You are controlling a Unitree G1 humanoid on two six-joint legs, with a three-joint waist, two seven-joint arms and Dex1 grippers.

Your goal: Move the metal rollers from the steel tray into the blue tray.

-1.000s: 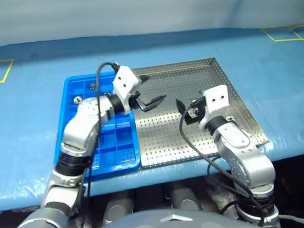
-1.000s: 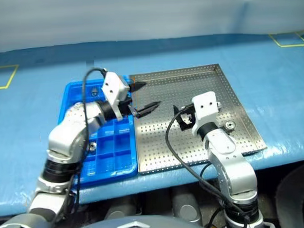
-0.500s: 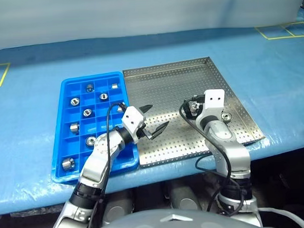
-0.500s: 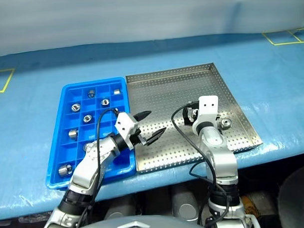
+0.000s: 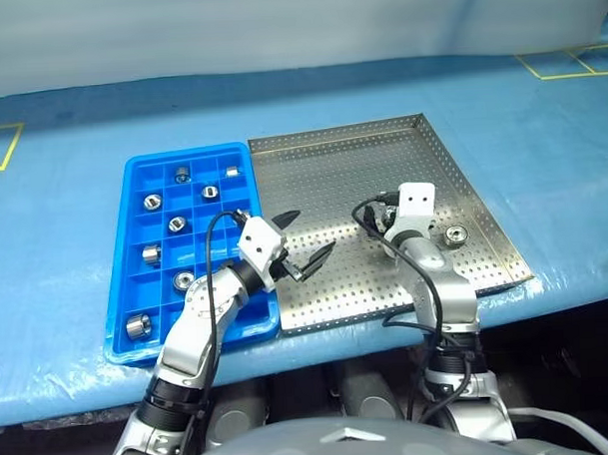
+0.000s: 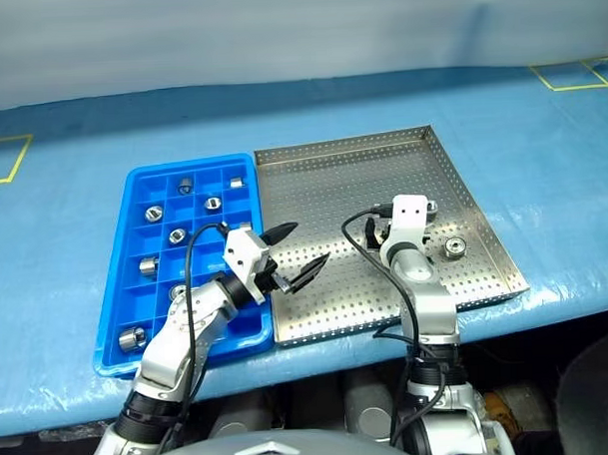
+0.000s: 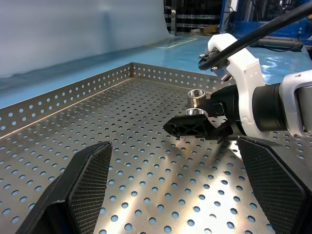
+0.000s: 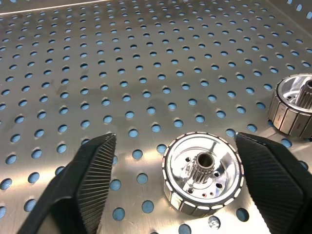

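While the right gripper (image 8: 168, 180) sat low over the steel tray (image 5: 322, 167), you could see its two fingers (image 8: 90, 178) standing apart on either side of one metal roller (image 8: 202, 173), not yet touching it; that straddle is the likely set-up for a pinch across the roller's rim. A second roller (image 5: 454, 235) lay just beside it on the perforated floor, toward the tray's right edge, near the worktop's front edge. Judge these two and a third roller as the last items left on the steel tray.

You would have found the left gripper (image 5: 307, 245) fully open and empty, held level over the steel tray near its border with the blue tray (image 5: 133, 194), apparently parked clear so that the right arm could work.

Other rollers (image 5: 151, 202) already lay in the blue tray's compartments, mostly one per cell, on the worktop (image 5: 72, 156) left of the steel tray. The task was therefore well advanced. For the next step, note that the smooth rim could slip if the fingers closed off-centre.
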